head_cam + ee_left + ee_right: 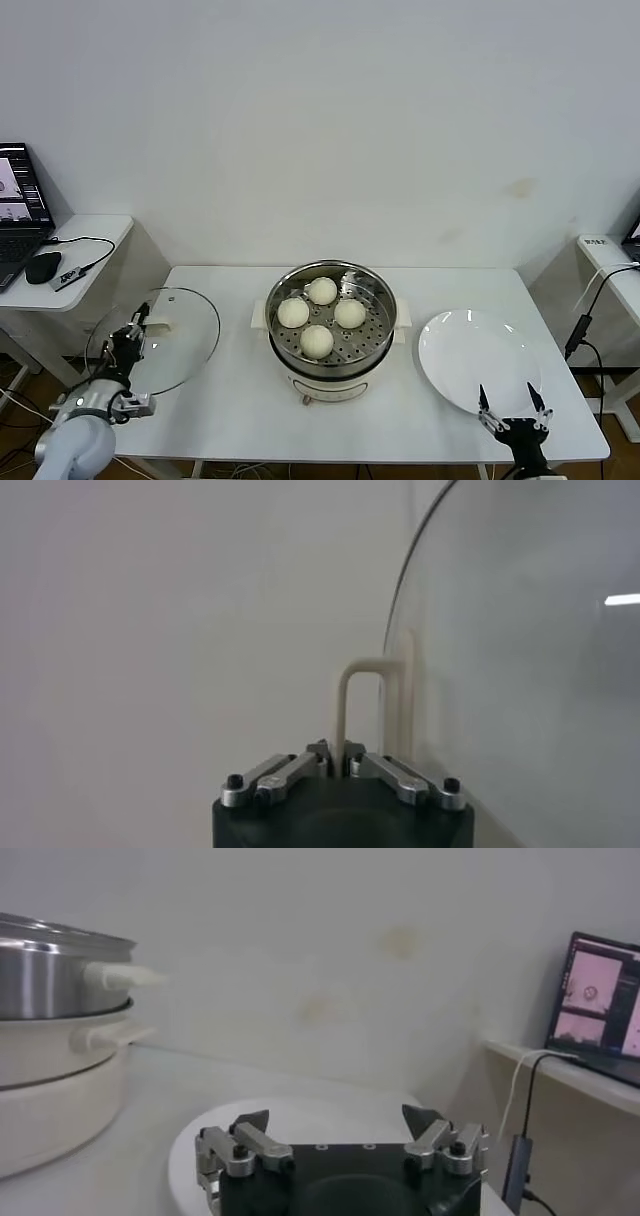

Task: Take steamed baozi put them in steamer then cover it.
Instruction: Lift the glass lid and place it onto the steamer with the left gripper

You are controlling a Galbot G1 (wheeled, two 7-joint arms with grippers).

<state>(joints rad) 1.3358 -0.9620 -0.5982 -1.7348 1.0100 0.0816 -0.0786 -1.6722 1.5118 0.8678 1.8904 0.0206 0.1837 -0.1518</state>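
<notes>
The steamer [331, 322] stands in the middle of the white table, uncovered. Several cream-white baozi [317, 341] lie on its perforated tray. The clear glass cover [175, 345] is at the table's left edge, tilted and partly beyond the edge. My left gripper [135, 333] is shut on its cream bar handle [158, 322]. In the left wrist view the left gripper [335, 755] pinches the handle [343, 705], with the glass [520, 660] beside it. My right gripper [513, 405] is open and empty at the front edge of the plate, also seen in its own view [337, 1120]. The steamer's side [50, 978] shows there too.
An empty flat white plate [470, 350] lies to the right of the steamer and shows in the right wrist view [300, 1110]. A side table at the left holds a laptop [20, 215] and a mouse [43, 267]. Another side table [608, 255] with cables stands at the right.
</notes>
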